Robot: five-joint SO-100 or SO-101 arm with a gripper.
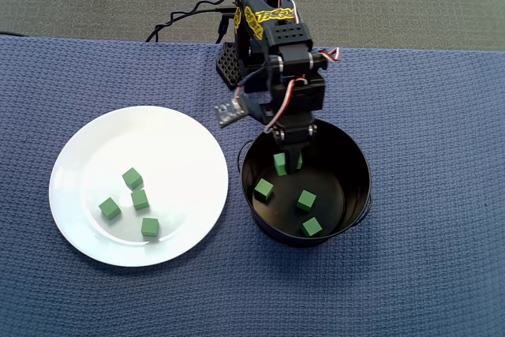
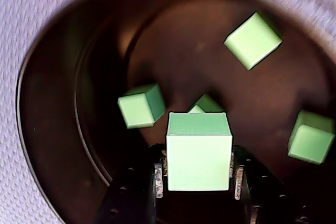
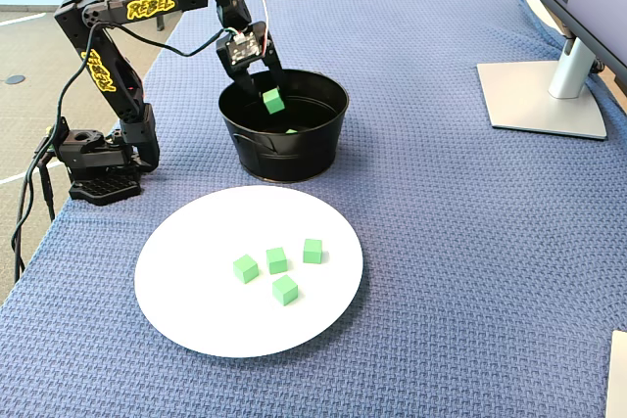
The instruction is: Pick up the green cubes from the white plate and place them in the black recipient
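My gripper (image 1: 286, 160) is shut on a green cube (image 1: 280, 163), held just inside the black recipient (image 1: 343, 165) near its far wall. In the wrist view the held cube (image 2: 199, 150) sits squarely between the two black fingers (image 2: 157, 179). The pot's dark floor lies below it. Four loose green cubes (image 1: 306, 200) lie on the pot floor in the wrist view. The white plate (image 1: 173, 147) lies left of the pot and carries several green cubes (image 1: 140, 199). The fixed view shows the held cube (image 3: 272, 100) above the pot (image 3: 284, 159), with the plate (image 3: 196, 310) nearer the camera.
The arm's base (image 3: 98, 178) stands at the table's left edge in the fixed view, with cables trailing off it. A monitor stand (image 3: 544, 95) sits at the far right. A blue woven cloth (image 3: 460, 261) covers the table.
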